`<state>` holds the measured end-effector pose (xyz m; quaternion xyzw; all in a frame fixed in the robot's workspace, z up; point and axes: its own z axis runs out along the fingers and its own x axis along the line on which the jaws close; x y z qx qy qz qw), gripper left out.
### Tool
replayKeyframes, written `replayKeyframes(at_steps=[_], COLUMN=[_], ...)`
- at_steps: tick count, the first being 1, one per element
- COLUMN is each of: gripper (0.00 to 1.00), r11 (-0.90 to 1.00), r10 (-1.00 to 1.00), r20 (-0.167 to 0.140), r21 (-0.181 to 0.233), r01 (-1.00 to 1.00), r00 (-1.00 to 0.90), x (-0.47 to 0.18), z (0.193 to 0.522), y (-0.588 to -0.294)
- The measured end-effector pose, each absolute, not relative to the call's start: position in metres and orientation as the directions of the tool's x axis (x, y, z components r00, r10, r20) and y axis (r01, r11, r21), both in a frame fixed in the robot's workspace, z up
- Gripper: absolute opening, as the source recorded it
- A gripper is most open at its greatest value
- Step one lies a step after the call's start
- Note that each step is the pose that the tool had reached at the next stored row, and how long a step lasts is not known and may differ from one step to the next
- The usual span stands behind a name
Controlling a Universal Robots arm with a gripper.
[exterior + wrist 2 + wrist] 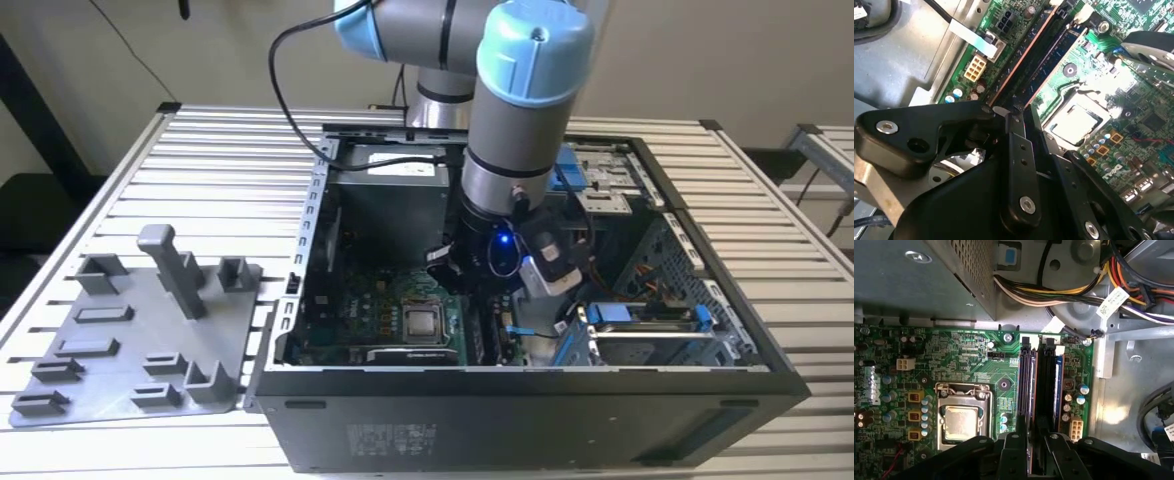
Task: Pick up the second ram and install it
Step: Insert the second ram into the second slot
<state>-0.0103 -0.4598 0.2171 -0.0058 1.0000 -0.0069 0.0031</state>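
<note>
Gripper (1031, 460) is low inside the computer case (534, 400), over the memory slots (1041, 385) near the motherboard (954, 355) edge. Second ram (1029, 385) stands on edge in a slot, long axis running straight out from the fingers, which look closed narrowly on its near end.

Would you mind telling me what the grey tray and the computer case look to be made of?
The tray looks like matte grey plastic: uniform colour, chunky moulded holders, no shine. The case looks like sheet metal, dark-painted outside and bare grey inside, with thin folded edges and punched holes.
</note>
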Motion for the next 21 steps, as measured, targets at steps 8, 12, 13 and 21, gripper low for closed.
replayKeyframes(at_steps=[8,12,13,21], gripper=[0.22,0.22,0.22,0.11], r11=[1.0,1.0,1.0,1.0], r10=[-0.009,-0.009,-0.009,-0.009], r20=[-0.006,-0.006,-0.006,-0.006], r21=[-0.013,-0.012,-0.012,-0.012], r01=[-0.008,-0.009,-0.009,-0.008], r00=[-1.0,-1.0,-1.0,-1.0], x=[-0.01,-0.01,-0.01,-0.011], z=[0.25,0.254,0.254,0.254], y=[-0.459,-0.459,-0.459,-0.459])
